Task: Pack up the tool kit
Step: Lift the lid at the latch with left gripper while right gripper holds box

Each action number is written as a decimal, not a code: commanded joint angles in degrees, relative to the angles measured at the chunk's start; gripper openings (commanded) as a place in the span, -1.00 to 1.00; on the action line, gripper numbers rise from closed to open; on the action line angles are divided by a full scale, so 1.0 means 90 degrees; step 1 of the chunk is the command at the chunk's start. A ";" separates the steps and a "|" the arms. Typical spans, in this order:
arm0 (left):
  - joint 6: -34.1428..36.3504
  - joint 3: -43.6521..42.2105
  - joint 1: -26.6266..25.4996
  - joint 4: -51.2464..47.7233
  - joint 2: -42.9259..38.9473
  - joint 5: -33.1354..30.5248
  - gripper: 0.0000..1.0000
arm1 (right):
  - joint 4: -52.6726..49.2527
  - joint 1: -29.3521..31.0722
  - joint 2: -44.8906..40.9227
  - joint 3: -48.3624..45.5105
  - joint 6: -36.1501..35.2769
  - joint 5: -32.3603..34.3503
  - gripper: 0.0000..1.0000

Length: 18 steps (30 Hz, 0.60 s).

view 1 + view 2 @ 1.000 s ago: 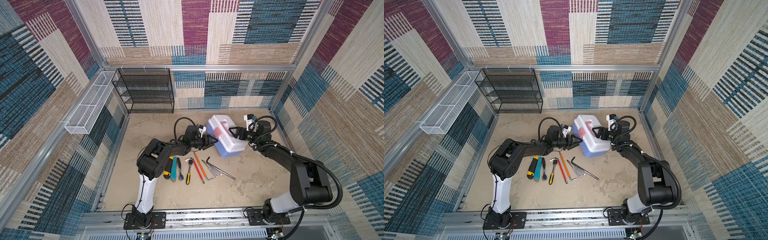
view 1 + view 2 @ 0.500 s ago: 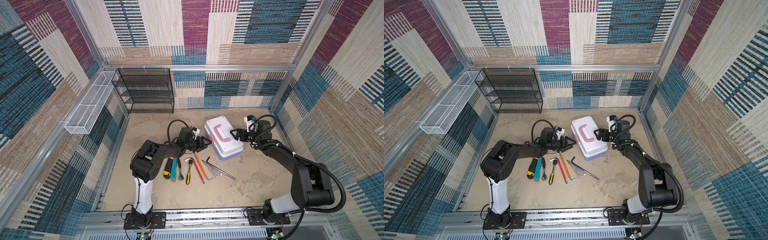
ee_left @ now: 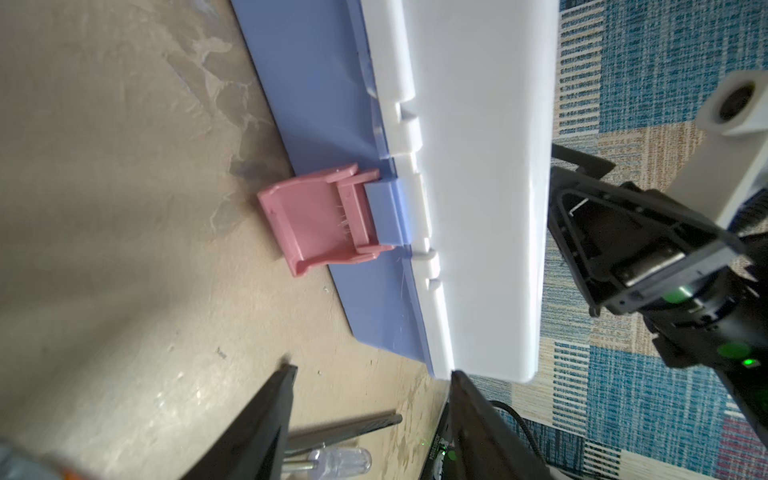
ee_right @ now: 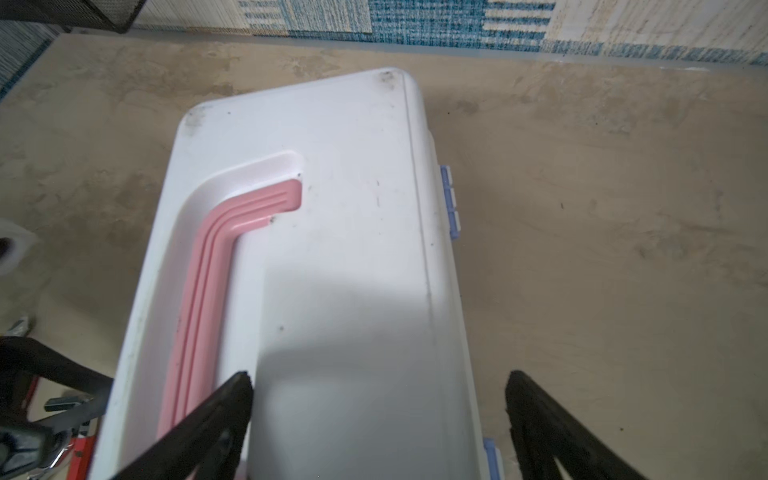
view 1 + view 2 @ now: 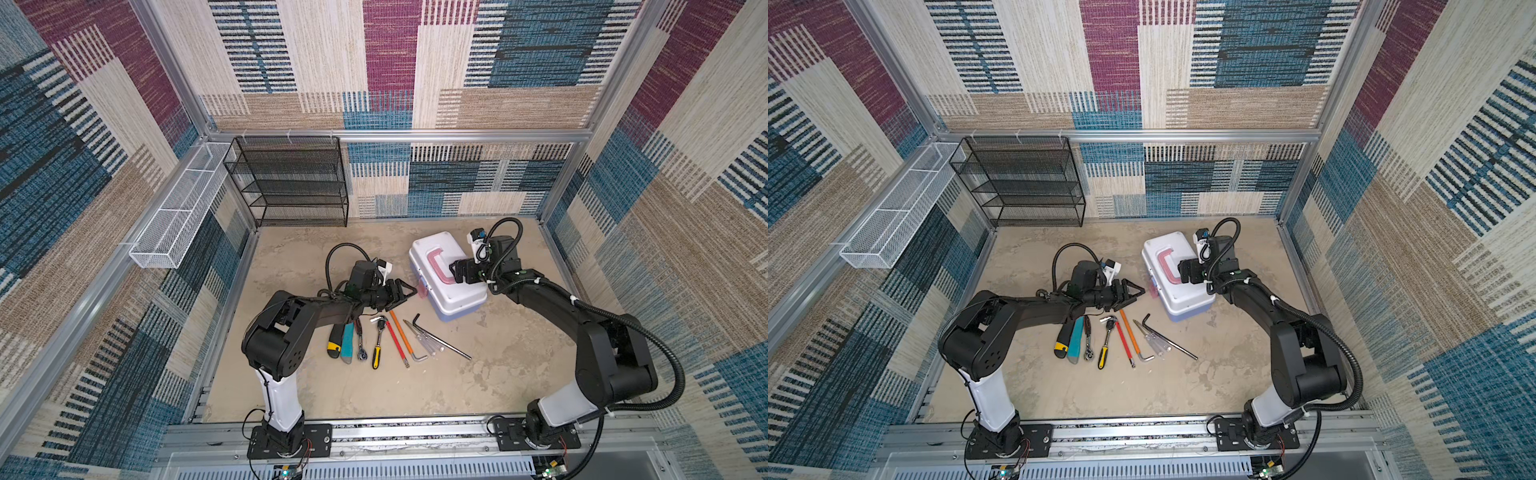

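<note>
1. Pincer, left arm (image 5: 405,292): half open, empty, just beside the undone latch (image 3: 324,220); I'd hook the lid (image 4: 353,208) edge above it.
2. Kit (image 5: 461,297): shut, on the worktop (image 5: 316,257), right of the tools (image 5: 386,336).
3. Right pincer (image 4: 378,382): wide, empty, over the lid; I'd keep it clear.

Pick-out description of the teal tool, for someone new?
Find the white-lidded tool kit; a row of hand tools lies nearer the robot bases. The teal tool is second from the row's left end in both top views, the only teal one.
</note>
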 commanded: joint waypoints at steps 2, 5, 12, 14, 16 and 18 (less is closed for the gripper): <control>0.0434 -0.0120 0.0004 -0.0283 -0.0274 -0.0241 0.28 | -0.0222 0.0033 0.0141 0.0136 -0.0252 0.0223 0.85; 0.0475 -0.0098 0.0004 -0.0297 -0.0305 -0.0212 0.28 | -0.0245 0.0069 0.0182 0.0137 -0.0300 0.0097 0.82; 0.0410 0.0055 0.0004 -0.0173 -0.0150 -0.0008 0.27 | -0.0388 0.0159 0.0339 0.0150 -0.0282 -0.0152 0.71; 0.0376 0.0092 0.0004 -0.0134 -0.0132 0.0032 0.27 | -0.0365 0.0160 0.0360 0.0122 -0.0160 -0.0341 0.63; 0.0317 0.0114 0.0004 -0.0026 -0.0120 0.0078 0.27 | -0.0259 0.0159 0.0351 0.0056 0.0005 -0.0507 0.57; 0.0256 0.0168 0.0000 0.0063 -0.0077 0.0163 0.27 | -0.0117 0.0146 0.0331 -0.0018 0.0179 -0.0716 0.51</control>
